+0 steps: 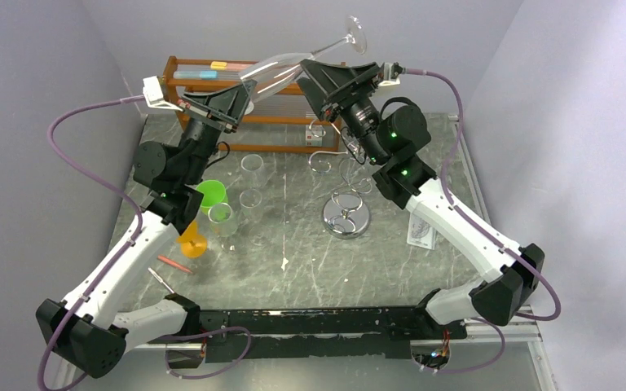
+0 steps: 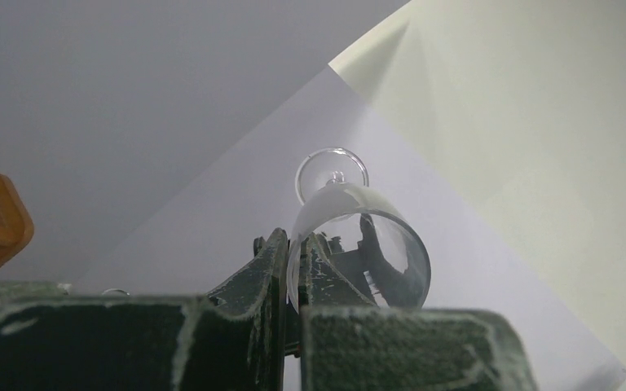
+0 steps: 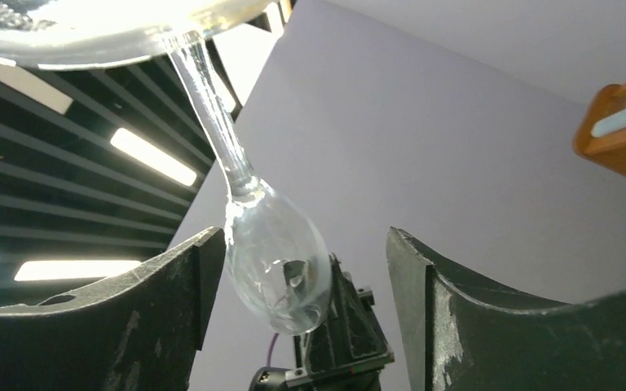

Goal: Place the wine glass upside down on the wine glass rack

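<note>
The clear wine glass (image 1: 281,69) is held high above the back of the table, tilted, with its foot (image 1: 356,34) up and to the right. My left gripper (image 1: 249,91) is shut on the rim of its bowl: one finger is inside the wine glass (image 2: 350,220) and one outside, around my left gripper (image 2: 297,261). My right gripper (image 1: 308,69) is open, its fingers either side of the bowl's stem end. In the right wrist view the wine glass (image 3: 273,252) hangs between the wide jaws of my right gripper (image 3: 303,244), close to the left finger. The chrome wine glass rack (image 1: 344,220) stands below on the table.
A brown wooden shelf (image 1: 212,73) stands at the back. Two clear tumblers (image 1: 251,163) (image 1: 250,198), a green cup (image 1: 210,193), a glass with a green lid (image 1: 221,214) and an orange funnel (image 1: 191,240) sit at centre-left. A red pencil (image 1: 174,263) lies near the left arm, a card (image 1: 421,232) under the right arm.
</note>
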You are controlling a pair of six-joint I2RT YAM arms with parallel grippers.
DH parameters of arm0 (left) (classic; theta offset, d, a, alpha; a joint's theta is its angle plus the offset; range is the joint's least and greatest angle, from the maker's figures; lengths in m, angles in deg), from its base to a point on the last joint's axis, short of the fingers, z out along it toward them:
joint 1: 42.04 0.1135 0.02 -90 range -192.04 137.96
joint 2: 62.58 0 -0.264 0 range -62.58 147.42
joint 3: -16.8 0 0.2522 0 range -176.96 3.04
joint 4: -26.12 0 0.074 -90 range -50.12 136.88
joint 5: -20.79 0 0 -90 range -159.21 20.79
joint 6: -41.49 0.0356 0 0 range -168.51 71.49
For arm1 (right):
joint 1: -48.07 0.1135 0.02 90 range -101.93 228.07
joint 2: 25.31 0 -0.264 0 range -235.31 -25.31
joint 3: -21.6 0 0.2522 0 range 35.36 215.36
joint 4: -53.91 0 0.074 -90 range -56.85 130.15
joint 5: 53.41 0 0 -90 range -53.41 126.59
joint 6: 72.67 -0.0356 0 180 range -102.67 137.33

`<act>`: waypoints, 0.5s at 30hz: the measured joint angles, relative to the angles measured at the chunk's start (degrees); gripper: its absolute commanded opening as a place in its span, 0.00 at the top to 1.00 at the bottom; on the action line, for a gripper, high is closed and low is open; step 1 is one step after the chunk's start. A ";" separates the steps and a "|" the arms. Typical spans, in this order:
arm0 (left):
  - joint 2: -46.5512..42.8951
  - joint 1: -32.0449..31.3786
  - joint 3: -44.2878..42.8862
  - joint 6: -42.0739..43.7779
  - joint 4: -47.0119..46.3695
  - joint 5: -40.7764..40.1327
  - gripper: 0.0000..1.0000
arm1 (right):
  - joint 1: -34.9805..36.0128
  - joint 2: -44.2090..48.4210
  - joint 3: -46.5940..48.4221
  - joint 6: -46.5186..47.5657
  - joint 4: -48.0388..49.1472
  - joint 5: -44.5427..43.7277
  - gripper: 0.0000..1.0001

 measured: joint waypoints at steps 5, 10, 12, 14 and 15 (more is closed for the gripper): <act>-0.13 -0.17 1.33 -1.09 -0.83 0.81 0.95 | 0.68 -1.27 -0.13 0.24 5.11 0.44 0.36; -0.79 -0.20 2.32 -1.81 -1.70 1.20 0.95 | 1.55 -1.84 -0.09 1.09 7.67 0.87 0.58; -0.98 -0.17 2.38 -1.88 -1.79 1.18 0.95 | 1.81 -2.16 0.04 1.42 8.66 1.09 0.68; -1.14 -0.17 2.38 -1.90 -1.97 1.22 0.95 | 1.81 -2.19 0.07 1.86 9.03 1.22 0.79; -1.18 -0.17 2.38 -1.79 -2.05 1.29 0.95 | 1.86 -2.16 0.07 2.12 9.29 1.27 0.83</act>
